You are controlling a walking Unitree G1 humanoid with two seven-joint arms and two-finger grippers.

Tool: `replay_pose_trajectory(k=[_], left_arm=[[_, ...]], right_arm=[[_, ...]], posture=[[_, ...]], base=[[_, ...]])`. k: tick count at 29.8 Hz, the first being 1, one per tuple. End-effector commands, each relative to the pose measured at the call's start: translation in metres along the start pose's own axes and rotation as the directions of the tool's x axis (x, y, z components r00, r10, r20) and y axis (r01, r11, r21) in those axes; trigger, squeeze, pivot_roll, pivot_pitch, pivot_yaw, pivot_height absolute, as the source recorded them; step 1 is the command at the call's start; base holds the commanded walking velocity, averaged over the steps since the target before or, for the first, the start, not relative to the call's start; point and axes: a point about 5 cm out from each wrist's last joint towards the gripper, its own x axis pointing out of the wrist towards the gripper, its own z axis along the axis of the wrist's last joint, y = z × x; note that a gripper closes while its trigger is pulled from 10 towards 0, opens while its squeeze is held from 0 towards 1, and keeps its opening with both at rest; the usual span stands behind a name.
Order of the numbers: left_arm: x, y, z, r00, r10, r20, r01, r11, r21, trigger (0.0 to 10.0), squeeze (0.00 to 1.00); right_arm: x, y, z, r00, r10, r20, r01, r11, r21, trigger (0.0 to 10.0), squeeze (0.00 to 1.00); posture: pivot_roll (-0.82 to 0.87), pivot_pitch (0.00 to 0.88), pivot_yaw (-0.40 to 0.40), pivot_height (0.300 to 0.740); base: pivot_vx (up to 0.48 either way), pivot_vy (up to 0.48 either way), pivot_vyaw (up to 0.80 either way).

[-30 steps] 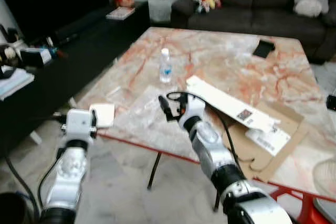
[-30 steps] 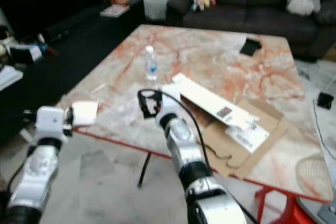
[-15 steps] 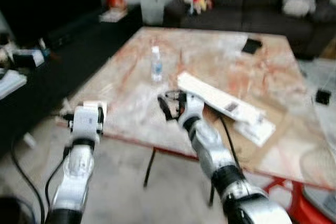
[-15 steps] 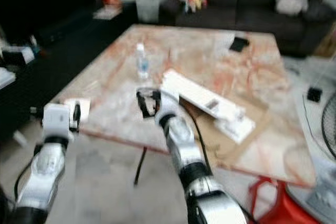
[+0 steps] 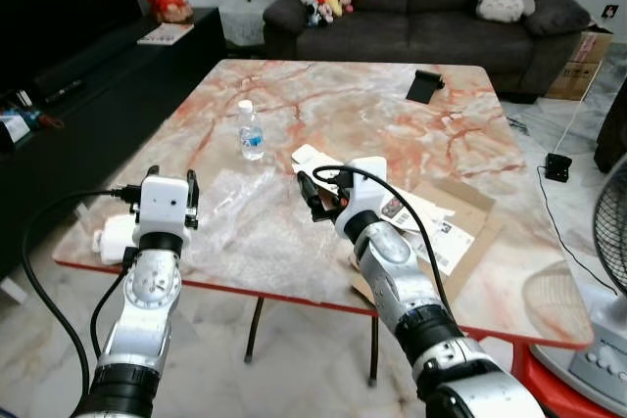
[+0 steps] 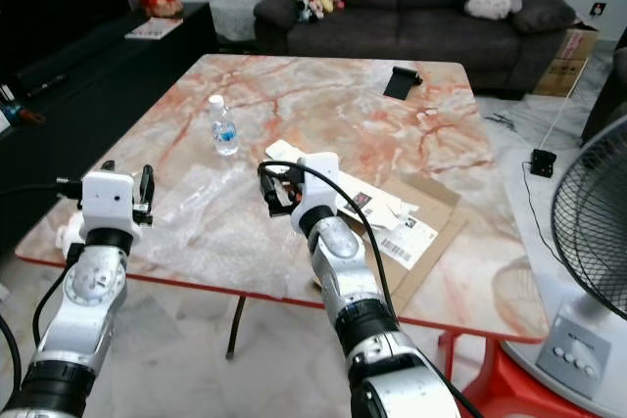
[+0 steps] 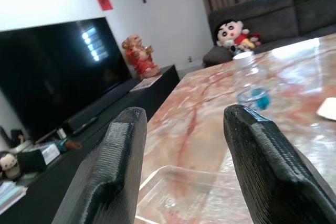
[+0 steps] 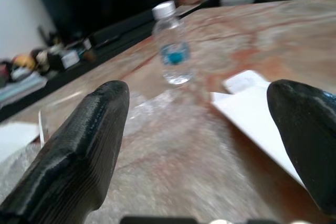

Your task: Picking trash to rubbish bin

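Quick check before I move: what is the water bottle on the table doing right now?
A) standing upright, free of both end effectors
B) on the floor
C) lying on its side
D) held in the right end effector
A: the water bottle stands upright on the marble table, with the open right end effector short of it.

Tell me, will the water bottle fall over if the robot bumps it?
Probably. The water bottle stands upright, tall and narrow, so a nudge could tip it, and being round it might then roll. It looks clear and nearly empty, so likely light.
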Motion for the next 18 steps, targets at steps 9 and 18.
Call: replay_pose_trajectory(k=[9,18], left_arm=[[0.0043,0.0065,0.0073,0.999,0.033,0.034,-0.034,0.999,0.008,10.0,0.00],[0.0043,0.0074,0.0095,0.998,0.050,0.046,-0.050,0.999,0.003,10.0,0.00]], right_arm=[[0.0041,0.0137,0.0091,0.998,0.044,0.045,-0.045,0.999,0.022,10.0,0.00],[0.0026,0.0101,0.0102,0.998,0.042,0.048,-0.043,0.999,0.023,10.0,0.00]], posture=[[0.11,0.000,0.033,0.740],[0.11,0.008,0.030,0.740]], base=[[0.365,0.000,0.18],[0.348,0.000,0.00]])
